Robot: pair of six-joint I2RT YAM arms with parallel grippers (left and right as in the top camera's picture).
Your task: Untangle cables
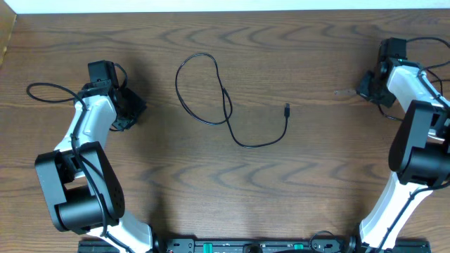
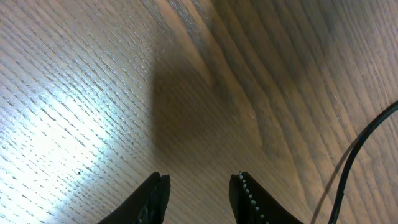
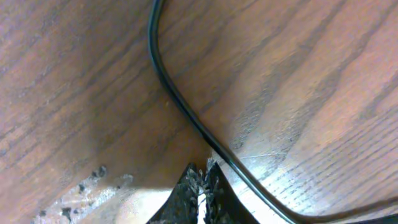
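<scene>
The black cable [image 1: 226,112] lies mid-table: a loop at the back left, then a curve ending in a small plug [image 1: 287,109]. No white cable shows in any view. My left gripper [image 1: 132,112] rests left of the loop and well apart from it. In its wrist view the left gripper [image 2: 200,177] stands open over bare wood with nothing between its fingers. My right gripper [image 1: 365,88] is at the far right, away from the cable. Its wrist view shows the right gripper [image 3: 202,171] shut, and nothing shows in its grip.
A black cord [image 3: 186,112] runs just past my right fingertips without being gripped. Another thin black cord [image 2: 357,152] crosses the right edge of the left wrist view. I cannot tell whose they are. A scuffed patch [image 3: 81,183] marks the wood.
</scene>
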